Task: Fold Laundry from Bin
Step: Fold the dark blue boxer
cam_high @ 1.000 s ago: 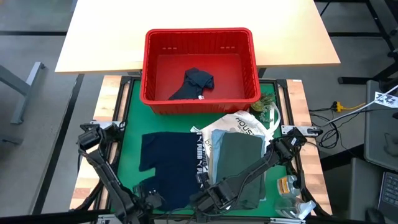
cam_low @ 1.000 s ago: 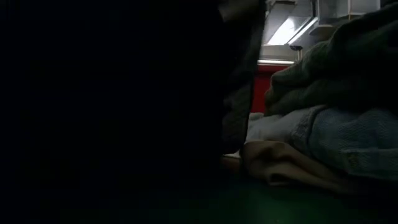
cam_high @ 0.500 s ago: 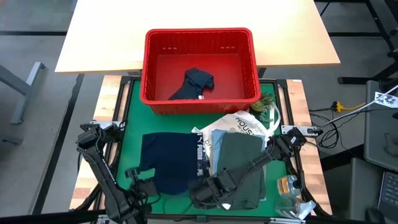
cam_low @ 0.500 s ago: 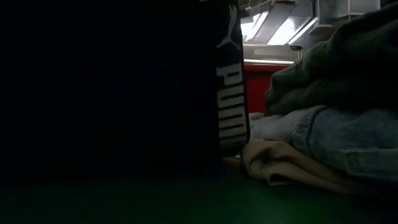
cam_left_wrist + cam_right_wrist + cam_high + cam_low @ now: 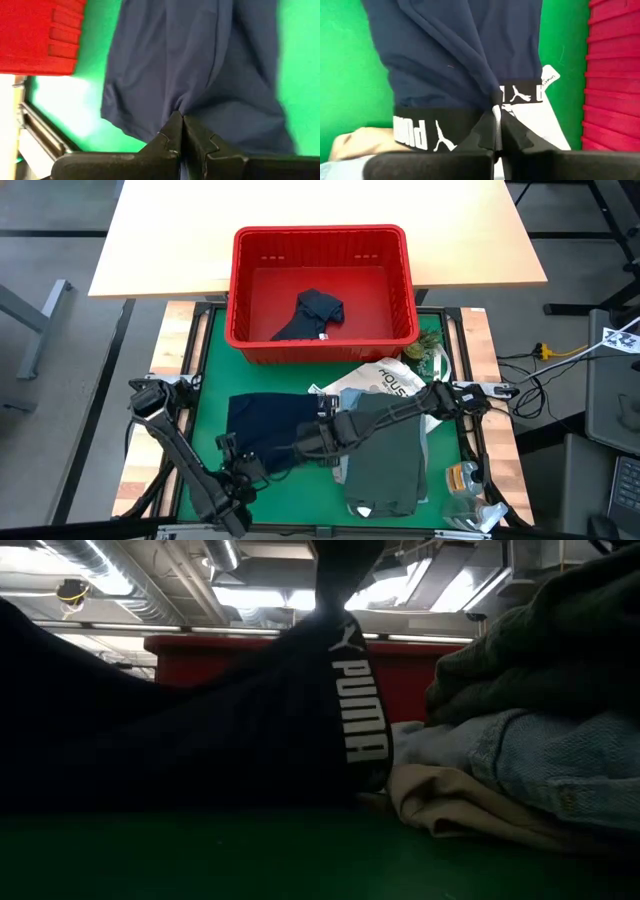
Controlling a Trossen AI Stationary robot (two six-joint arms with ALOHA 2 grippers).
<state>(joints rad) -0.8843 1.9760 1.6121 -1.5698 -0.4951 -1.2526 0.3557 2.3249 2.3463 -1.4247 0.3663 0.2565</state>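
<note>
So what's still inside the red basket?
One dark navy garment, crumpled on the floor of the red basket. The rest of the floor looks bare. Anything lying beneath that garment is covered.

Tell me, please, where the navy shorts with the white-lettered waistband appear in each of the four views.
High view: navy shorts with white-lettered black waistband lie left of centre on the green mat.
Low view: they fill the left and centre.
Left wrist view: centre.
Right wrist view: upper centre.
Shared landmark: the rectangular red plastic bin, seen in all four views.
</note>
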